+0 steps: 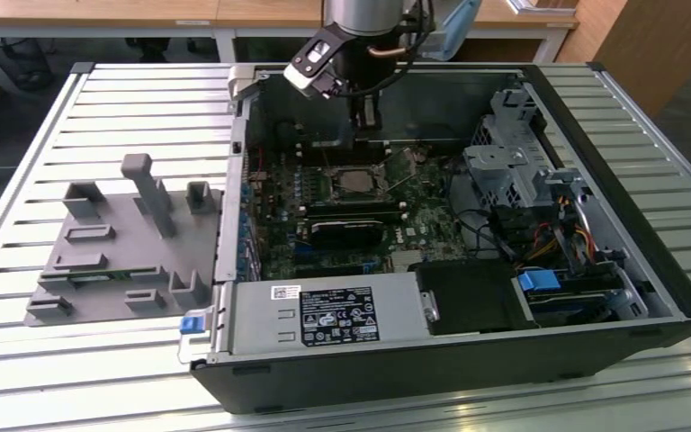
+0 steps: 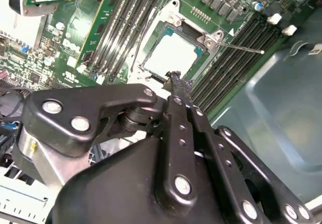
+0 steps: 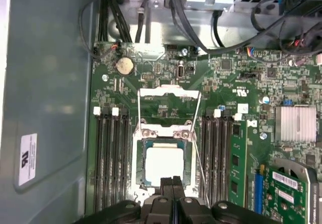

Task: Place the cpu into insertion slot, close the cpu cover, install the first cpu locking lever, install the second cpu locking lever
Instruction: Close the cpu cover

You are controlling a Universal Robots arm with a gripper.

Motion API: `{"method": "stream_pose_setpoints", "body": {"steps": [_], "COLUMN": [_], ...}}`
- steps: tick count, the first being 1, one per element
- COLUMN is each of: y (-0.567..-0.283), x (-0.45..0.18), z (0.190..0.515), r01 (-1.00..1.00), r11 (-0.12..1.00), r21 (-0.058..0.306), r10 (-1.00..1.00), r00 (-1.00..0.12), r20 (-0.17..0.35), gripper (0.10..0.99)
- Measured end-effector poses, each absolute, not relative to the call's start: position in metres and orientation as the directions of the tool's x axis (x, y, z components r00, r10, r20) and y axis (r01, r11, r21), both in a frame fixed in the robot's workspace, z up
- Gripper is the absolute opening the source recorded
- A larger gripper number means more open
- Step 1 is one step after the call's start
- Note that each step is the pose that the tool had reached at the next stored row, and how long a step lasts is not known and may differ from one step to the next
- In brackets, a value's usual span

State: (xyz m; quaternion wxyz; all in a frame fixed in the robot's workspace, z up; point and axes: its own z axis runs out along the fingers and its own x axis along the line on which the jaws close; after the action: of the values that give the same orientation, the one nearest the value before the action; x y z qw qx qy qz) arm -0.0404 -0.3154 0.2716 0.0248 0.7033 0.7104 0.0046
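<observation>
The cpu (image 3: 163,163) lies flat in the insertion slot (image 3: 189,158) on the green motherboard, silvery top up; the exterior view shows the cpu (image 1: 352,183) mid-case. The cpu cover (image 3: 170,87), a thin metal frame, appears swung back beyond the socket, with board showing through its window. A thin locking lever (image 2: 246,48) juts out sideways, free of the socket. My gripper (image 3: 172,182) hangs just above the socket's near edge, shut, with nothing between its fingers. In the second wrist view the gripper (image 2: 176,78) has its tips pressed together close over the cpu (image 2: 171,57).
Black memory slots (image 3: 113,163) flank the socket on both sides. A finned heatsink (image 3: 297,123) and bundled cables (image 3: 151,12) sit nearby. The case holds a power supply (image 1: 321,317) and a drive cage (image 1: 514,171). A grey fixture (image 1: 118,252) stands on the slatted table at the exterior view's left.
</observation>
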Motion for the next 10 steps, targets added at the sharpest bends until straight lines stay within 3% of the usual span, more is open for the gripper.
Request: {"method": "stream_pose_setpoints", "body": {"steps": [10], "y": [-0.323], "x": [-0.029], "z": [0.272], "r01": [0.999], "r11": [0.01], "r21": [0.041], "r10": [1.0], "r00": [-0.009], "r20": [-0.029], "gripper": [0.106]}}
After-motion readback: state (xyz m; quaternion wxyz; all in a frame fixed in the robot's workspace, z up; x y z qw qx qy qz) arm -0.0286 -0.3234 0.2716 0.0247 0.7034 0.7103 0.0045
